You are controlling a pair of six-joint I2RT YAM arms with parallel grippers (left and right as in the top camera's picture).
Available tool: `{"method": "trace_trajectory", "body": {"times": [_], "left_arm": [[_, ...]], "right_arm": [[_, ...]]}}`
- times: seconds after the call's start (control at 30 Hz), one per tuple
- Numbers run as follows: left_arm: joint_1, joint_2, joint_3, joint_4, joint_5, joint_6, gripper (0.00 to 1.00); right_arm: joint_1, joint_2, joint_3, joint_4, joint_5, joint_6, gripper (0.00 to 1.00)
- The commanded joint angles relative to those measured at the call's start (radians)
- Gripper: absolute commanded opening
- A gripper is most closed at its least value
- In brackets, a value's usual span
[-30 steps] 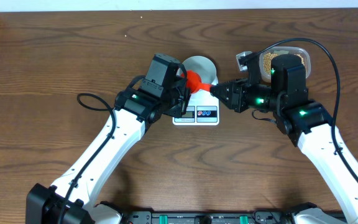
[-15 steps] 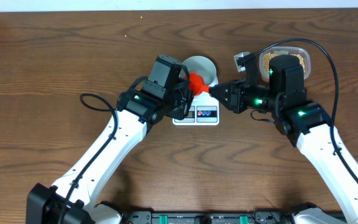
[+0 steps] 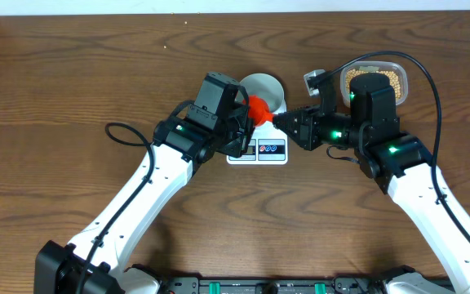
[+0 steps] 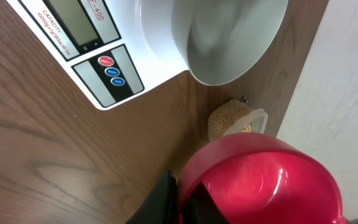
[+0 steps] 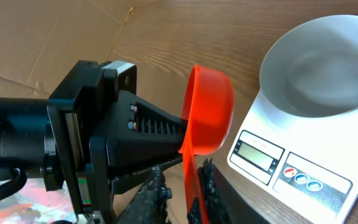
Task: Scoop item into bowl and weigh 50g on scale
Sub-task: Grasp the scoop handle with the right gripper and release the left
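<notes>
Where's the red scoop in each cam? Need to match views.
Overhead: red scoop at centre, by the bowl.
Left wrist: red scoop bottom right.
Right wrist: red scoop centre, left of bowl.
Shared landmark: the scale, its buttons in all three.

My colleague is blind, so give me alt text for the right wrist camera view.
A red scoop stands on edge, its handle running down between the right gripper's fingers, while the black left gripper meets it from the left. To the right, an empty pale bowl sits on a white scale.
</notes>
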Motion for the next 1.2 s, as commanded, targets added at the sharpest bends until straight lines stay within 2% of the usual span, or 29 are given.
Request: {"method": "trace_trajectory", "body": {"times": [0.0,0.37,0.57,0.77,0.93,0.97,1.03,1.07,1.1,1.13,1.17], "left_arm": [[-0.007,0.009,-0.003,-0.002,0.015,-0.013,0.07],[-0.018,0.009,-0.003,-0.002,0.015,-0.013,0.07],[-0.027,0.009,-0.003,-0.002,0.014,-0.013,0.07],[-0.027,0.009,-0.003,-0.002,0.015,-0.013,0.07],[-0.027,0.009,-0.003,-0.002,0.015,-0.013,0.08],[-0.027,0.009,-0.003,-0.002,0.015,-0.013,0.1],[-0.027,0.009,-0.003,-0.003,0.015,-0.012,0.26],[-0.027,0.009,-0.003,-0.003,0.015,-0.012,0.39],[-0.027,0.009,-0.003,-0.003,0.015,-0.012,0.67],[-0.027,0.009,-0.003,-0.007,0.015,-0.012,0.76],[-0.027,0.009,-0.003,-0.012,0.015,-0.012,0.79]], "right_arm": [[0.01,0.003,0.016,-0.003,0.0,0.002,0.17],[0.011,0.029,0.016,-0.003,-0.001,0.01,0.15],[0.011,0.031,0.016,-0.003,0.0,0.009,0.11],[0.01,0.031,0.016,-0.002,0.0,0.009,0.02],[0.01,0.031,0.016,0.002,0.001,0.009,0.01],[0.01,0.031,0.016,0.003,0.001,0.009,0.01],[0.01,0.031,0.016,0.004,0.001,0.009,0.01],[0.01,0.031,0.016,0.004,0.001,0.008,0.01],[0.01,0.031,0.016,0.004,0.0,-0.001,0.01],[0.01,0.031,0.016,0.004,0.0,-0.018,0.01],[0.01,0.03,0.016,0.002,0.0,-0.036,0.01]]}}
